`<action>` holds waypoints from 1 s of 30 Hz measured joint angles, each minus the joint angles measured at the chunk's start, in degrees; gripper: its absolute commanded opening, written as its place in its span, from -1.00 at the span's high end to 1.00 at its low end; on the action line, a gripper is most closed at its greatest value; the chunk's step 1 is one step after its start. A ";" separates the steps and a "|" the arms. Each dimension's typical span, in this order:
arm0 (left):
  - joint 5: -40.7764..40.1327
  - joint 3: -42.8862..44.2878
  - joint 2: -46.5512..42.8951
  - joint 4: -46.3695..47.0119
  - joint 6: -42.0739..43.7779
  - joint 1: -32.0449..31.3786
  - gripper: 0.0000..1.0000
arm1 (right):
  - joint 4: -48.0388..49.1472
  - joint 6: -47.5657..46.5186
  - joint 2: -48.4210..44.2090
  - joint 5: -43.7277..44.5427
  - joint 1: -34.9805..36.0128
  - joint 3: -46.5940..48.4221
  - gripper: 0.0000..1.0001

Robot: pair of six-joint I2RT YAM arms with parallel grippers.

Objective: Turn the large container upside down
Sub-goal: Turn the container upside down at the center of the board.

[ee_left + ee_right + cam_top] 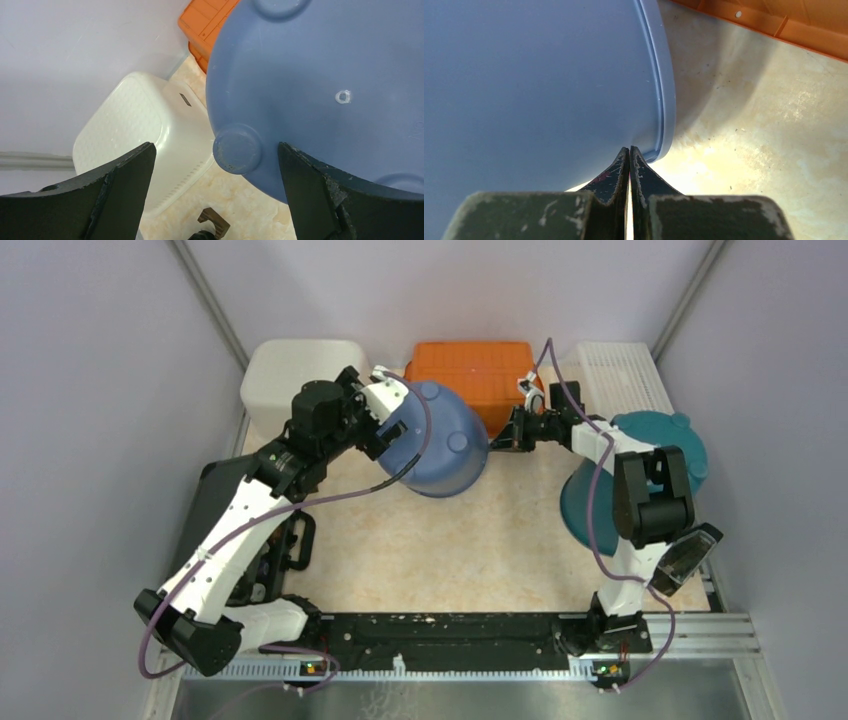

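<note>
The large container (445, 445) is a blue round tub tilted on its side at the back middle of the table. Its bottom, with round feet (237, 148), faces my left gripper. My left gripper (383, 432) is open, and its fingers straddle one foot and the bottom's edge (320, 75) without closing on them. My right gripper (505, 435) is shut on the tub's thin rim. In the right wrist view its tips (629, 149) sit at the tub's rim (664, 100).
A white bin (295, 370) stands at the back left, an orange crate (470, 365) behind the tub, and a white perforated tray (625, 375) at the back right. A teal tub (690, 455) lies behind the right arm. Black gear (215, 500) sits at the left edge.
</note>
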 measured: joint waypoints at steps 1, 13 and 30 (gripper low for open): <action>-0.09 0.00 0.00 0.11 -0.11 0.00 -0.98 | 0.07 -0.02 -0.11 0.02 0.00 0.00 1.00; -6.47 1.36 0.52 3.56 -3.89 0.44 -0.98 | -0.46 -0.72 -0.13 1.60 1.07 2.08 1.00; -10.80 4.61 3.37 8.96 -5.60 1.90 -0.98 | -2.16 -4.50 -0.26 6.80 3.50 4.72 1.00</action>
